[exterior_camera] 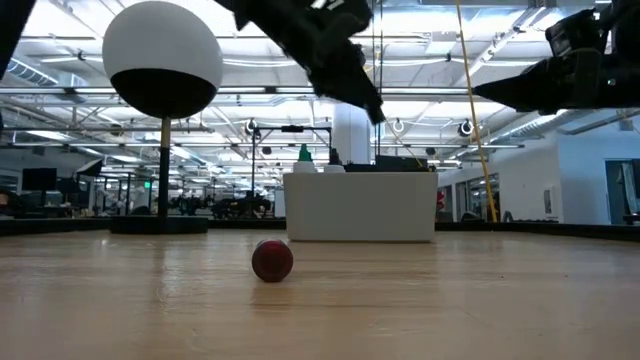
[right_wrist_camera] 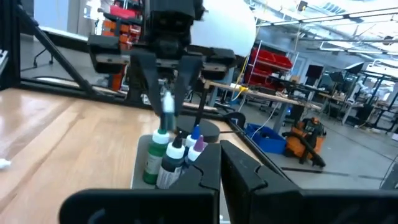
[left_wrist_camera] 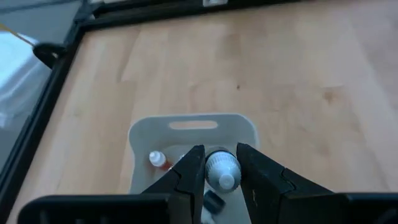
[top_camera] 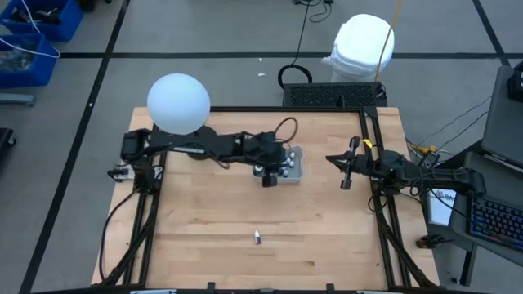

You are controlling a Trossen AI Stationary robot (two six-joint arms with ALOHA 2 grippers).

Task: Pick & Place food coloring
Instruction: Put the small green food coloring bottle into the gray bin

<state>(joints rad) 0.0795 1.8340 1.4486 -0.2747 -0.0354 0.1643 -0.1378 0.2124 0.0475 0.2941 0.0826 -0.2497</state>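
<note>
At centre frame in the high view we see the left tool gripping a small white-capped food coloring bottle above the grey rectangular plastic tray; the right tool, fingers closed and empty, waits right of centre over the wooden surface

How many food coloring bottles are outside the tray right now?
2. The held bottle sits in the left arm's fingers above the tray; the loose bottle lies alone on the table toward its front edge. The arm could hide more.
</note>
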